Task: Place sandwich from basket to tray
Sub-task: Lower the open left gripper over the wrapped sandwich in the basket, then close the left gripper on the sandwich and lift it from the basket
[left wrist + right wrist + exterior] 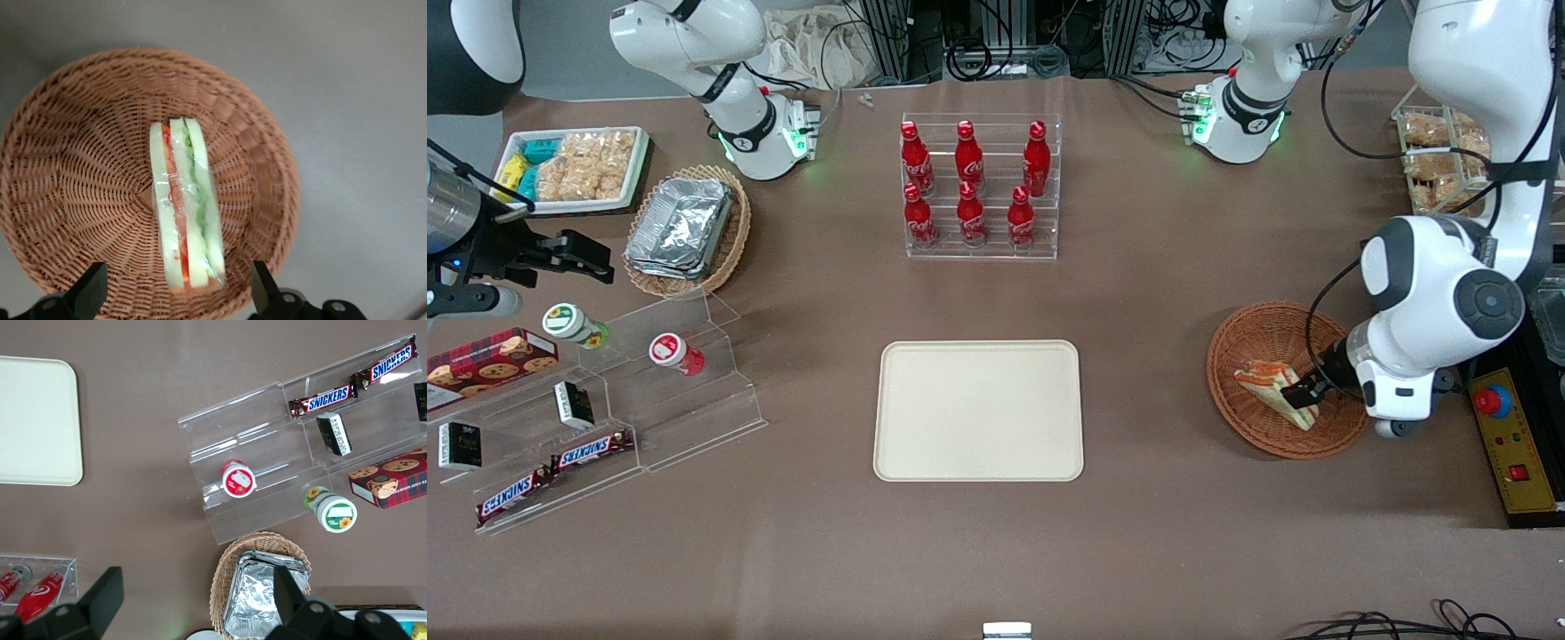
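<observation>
The sandwich [1270, 380], a wrapped white-bread wedge with orange-red and green layers, lies in the round reddish-brown basket [1240, 425] toward the working arm's end of the table. My left gripper [1303, 392] is well above the basket at one end of the sandwich. In the left wrist view the gripper [177, 290] is open, its two fingers [91, 288] standing wide on either side of the sandwich [185, 207], clear of it, over the basket [73, 167]. The cream tray [978, 411] lies bare in the middle of the table.
A clear rack of red bottles [980, 187] stands farther from the camera than the tray. A yellow control box with a red button [1507, 444] lies beside the basket. An acrylic snack stand [605, 400], an oval foil basket [685, 227] and a white snack tray [574, 169] lie toward the parked arm's end.
</observation>
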Controlling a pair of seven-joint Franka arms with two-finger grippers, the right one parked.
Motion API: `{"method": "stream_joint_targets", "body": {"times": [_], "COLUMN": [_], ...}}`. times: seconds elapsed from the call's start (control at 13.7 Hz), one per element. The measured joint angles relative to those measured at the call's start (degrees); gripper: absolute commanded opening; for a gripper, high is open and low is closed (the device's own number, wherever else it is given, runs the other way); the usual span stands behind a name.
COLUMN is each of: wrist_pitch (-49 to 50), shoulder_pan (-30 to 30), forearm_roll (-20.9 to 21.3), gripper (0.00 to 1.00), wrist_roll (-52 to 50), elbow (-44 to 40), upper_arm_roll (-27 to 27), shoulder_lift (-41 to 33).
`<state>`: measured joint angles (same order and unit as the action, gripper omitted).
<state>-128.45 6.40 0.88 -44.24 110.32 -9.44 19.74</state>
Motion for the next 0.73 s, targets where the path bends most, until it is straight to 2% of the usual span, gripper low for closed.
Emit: {"method": "stream_joint_targets", "body": {"times": [0.51,0.66,0.73], "wrist_pitch": [-7.3,-7.9,-8.1], "shoulder_pan": [0.0,0.0,0.0], "forearm_roll": [0.6,2.7,3.2], "gripper": [0.94,0.84,0.71], "wrist_roll": [-3.0,-5.8,-6.6], "elbow": [3.8,3.8,3.8], "upper_arm_roll": [1.5,1.5,1.4], "shoulder_lift": [3.1,3.6,3.8]}}
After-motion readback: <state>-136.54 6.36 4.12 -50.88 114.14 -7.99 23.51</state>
